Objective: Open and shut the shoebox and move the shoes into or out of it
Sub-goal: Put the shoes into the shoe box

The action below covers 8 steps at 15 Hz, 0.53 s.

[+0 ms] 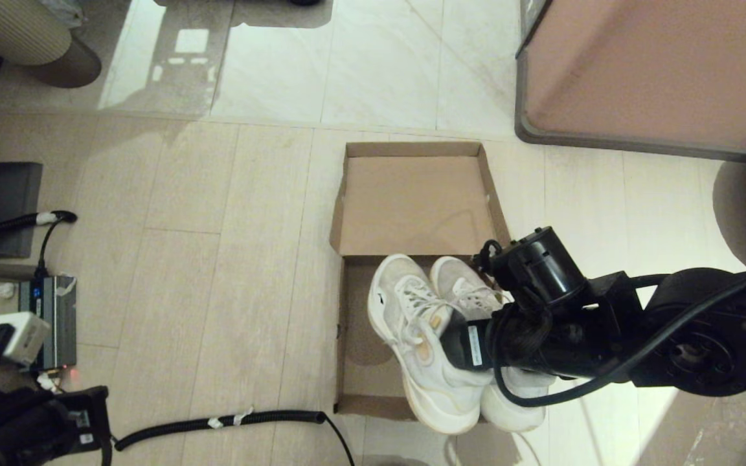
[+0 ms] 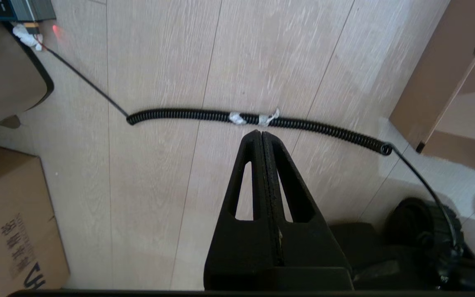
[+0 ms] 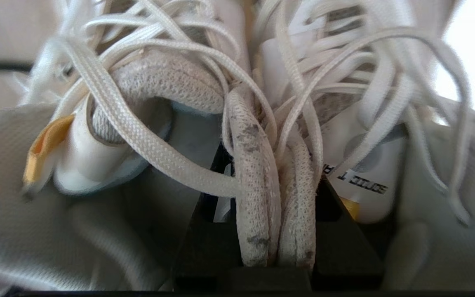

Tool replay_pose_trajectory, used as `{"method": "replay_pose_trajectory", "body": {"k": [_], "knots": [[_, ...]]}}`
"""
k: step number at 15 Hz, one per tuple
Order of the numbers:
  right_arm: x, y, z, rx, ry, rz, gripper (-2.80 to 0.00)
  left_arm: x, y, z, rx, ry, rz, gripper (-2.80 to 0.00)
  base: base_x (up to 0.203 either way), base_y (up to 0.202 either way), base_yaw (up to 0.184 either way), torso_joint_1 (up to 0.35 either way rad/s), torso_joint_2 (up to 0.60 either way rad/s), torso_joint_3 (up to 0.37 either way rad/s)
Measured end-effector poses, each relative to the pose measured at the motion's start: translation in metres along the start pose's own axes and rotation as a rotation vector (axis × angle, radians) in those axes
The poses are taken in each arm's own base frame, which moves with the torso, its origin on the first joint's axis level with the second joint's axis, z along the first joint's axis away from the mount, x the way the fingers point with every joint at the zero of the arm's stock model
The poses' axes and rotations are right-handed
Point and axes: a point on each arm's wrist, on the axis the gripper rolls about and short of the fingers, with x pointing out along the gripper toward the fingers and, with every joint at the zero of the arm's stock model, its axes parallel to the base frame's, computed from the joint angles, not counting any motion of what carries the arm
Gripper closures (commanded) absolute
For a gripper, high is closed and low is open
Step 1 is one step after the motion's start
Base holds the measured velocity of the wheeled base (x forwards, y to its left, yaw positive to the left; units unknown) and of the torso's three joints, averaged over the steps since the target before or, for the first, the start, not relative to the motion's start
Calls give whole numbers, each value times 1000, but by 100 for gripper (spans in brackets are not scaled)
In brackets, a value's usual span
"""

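Two shoes (image 1: 438,336) pinched together by right end effector (image 3: 276,214), over shoebox (image 1: 353,362).

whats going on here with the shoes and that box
The right gripper is pinching both white shoes together by their inner collars, over the open shoebox. The lid lies flat on the floor beyond the tray. The shoes' toes point toward the lid, and their heels stick out past the box's near edge. The left gripper is shut and parked low on the robot's left, above a coiled black cable.

right tool (image 3: 276,231) tips buried between the shoes (image 3: 237,123)
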Motion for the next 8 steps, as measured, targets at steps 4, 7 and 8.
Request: {"method": "replay_pose_trajectory", "body": {"k": [4, 7, 8], "knots": [[8, 2, -2, -8, -3, -48, 0, 4, -1, 4, -10, 0, -2, 0, 0, 0, 0, 0, 0, 0], [15, 1, -2, -18, 1, -63, 0, 7, -3, 7, -8, 4, -1, 0, 0, 0, 0, 0, 0, 0], [17, 2, -1, -16, 0, -69, 0, 7, -3, 8, -9, 4, 0, 0, 0, 0, 0, 0, 0, 0]]}}
